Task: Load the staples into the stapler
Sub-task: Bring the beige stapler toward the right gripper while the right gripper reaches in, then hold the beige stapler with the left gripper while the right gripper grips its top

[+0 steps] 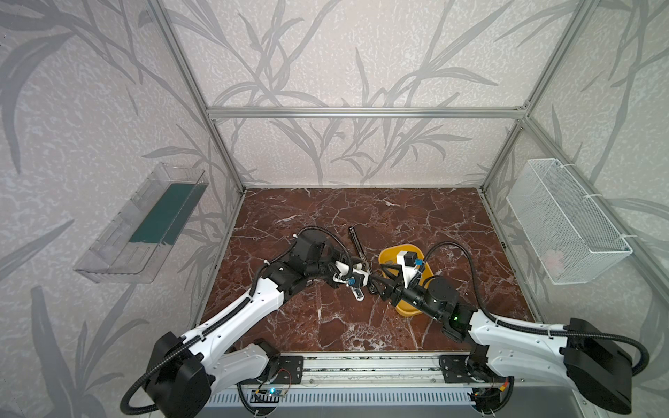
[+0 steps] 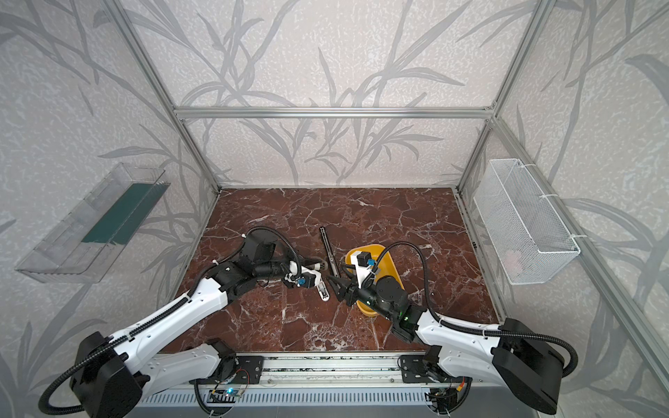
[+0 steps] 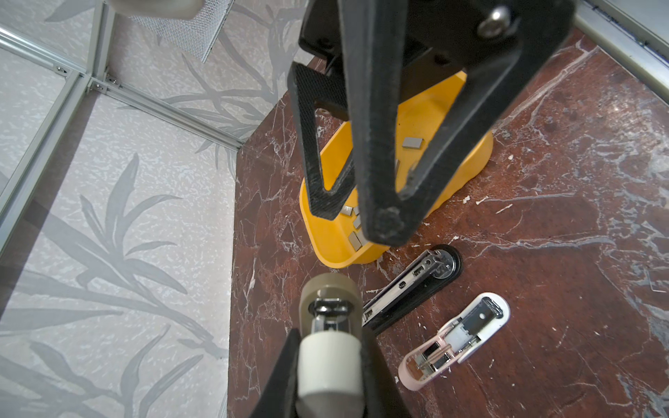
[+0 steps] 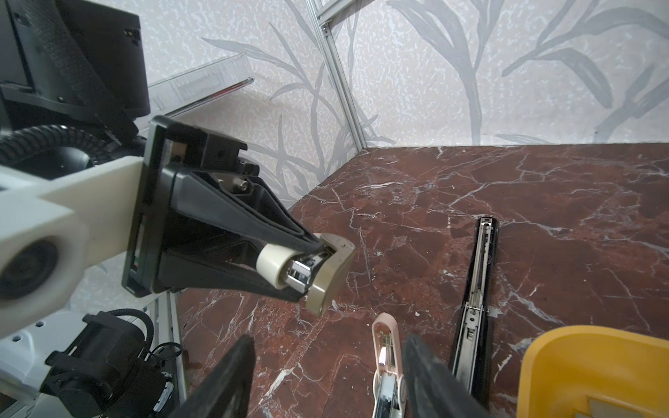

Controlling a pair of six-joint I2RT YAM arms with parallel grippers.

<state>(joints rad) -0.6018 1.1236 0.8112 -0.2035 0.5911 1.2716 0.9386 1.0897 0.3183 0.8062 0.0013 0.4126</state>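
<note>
My left tool [image 4: 309, 269] is clamped on a beige stapler [image 4: 333, 278], lifted off the table [image 4: 506, 199]. My right tool [image 4: 325, 354] hangs with jaws apart, seemingly empty, over the pink stapler [image 4: 386, 340]. The staples [image 3: 412, 143], small flat grey strips, lie loose in the yellow tray [image 3: 336, 249] just beside my right tool.

Light: bright, even, diffuse;
Shadows: soft, faint;
Glare: pale sheen on table [image 1: 358, 336] front;
Edges: top views bowed;
Blur: closest parts soft in wrist views
</note>
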